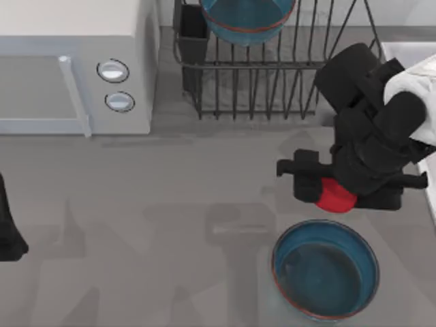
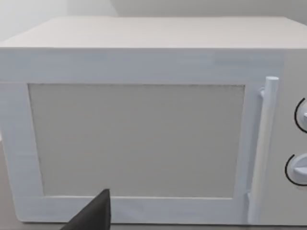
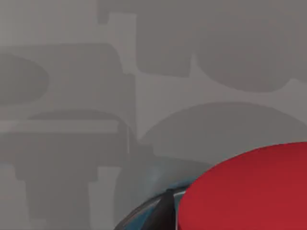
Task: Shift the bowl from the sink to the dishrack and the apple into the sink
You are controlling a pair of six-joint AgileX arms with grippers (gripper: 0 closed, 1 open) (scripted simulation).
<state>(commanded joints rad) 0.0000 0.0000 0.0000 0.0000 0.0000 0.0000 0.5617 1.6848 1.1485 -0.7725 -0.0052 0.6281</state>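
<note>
2 bowls seen in top view: teal bowl already parked in dishrack, so that half judged done; darker blue bowl left on counter. Apple held clenched in right gripper, carried above counter just beyond darker bowl, prob. en route to sink at right edge. Left gripper parked at left edge, fingers: cannot tell. Right wrist view adds apple close-up over bowl rim; left wrist view adds microwave front.
</note>
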